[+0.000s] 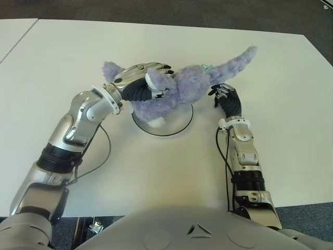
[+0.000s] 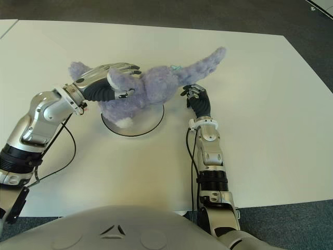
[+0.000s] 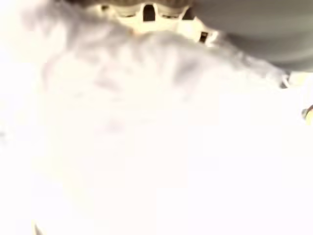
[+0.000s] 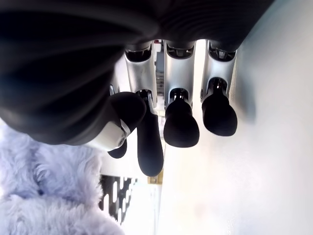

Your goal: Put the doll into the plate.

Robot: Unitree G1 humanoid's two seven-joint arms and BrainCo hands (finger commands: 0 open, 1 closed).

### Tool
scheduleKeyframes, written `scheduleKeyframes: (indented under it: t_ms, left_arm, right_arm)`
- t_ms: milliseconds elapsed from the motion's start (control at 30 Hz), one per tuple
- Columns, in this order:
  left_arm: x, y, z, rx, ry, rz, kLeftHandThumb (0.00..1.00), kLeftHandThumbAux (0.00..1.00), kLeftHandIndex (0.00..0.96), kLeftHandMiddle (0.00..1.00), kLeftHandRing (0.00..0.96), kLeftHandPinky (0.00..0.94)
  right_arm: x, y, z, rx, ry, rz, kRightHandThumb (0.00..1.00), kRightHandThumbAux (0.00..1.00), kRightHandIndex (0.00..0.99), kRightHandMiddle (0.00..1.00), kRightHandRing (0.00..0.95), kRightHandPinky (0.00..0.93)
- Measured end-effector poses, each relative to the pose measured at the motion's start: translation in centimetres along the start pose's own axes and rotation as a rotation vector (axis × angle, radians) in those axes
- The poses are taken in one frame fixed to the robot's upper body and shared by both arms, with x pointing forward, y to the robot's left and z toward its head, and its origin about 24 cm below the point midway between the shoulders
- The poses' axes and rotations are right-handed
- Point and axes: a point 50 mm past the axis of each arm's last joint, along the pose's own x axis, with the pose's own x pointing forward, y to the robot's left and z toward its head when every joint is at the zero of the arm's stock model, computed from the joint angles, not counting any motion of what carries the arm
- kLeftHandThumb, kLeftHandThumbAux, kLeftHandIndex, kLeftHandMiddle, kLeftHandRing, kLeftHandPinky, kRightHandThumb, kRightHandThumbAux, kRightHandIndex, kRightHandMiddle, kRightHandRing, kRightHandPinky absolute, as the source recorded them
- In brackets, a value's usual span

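White table, plate half hidden under doll

White table, large and rectangular, filling most of both eye views. Matte top, evenly lit, with only soft shadows. Second white tabletop at the far left corner, apart from the first by a narrow dark gap. Dark grey carpet floor beyond the far edge and along the right side. Blue-grey carpet below the near right edge.
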Motion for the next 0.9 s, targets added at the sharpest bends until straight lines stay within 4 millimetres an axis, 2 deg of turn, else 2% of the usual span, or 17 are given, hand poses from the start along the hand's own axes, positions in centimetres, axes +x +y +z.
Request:
scheduleKeyframes:
  t_ms: [333, 900]
  left_arm:
    - [-0.8, 1.4, 0.0, 0.039, 0.02, -0.022, 0.48, 0.1, 0.0, 0.0, 0.0, 0.0]
    - [-2.5, 2.0, -1.0, 0.061, 0.09, -0.064, 0.506, 0.096, 0.0, 0.0, 0.0, 0.0]
  right_arm:
    - [0.0, 0.0, -0.1, -0.008, 0.0, -0.002, 0.848, 0.67, 0.428, 0.553, 0.761, 0.742]
    - [0.5, 0.1, -0.3, 0.01, -0.033, 0.008, 0.848, 0.671, 0.426, 0.544, 0.758, 0.744]
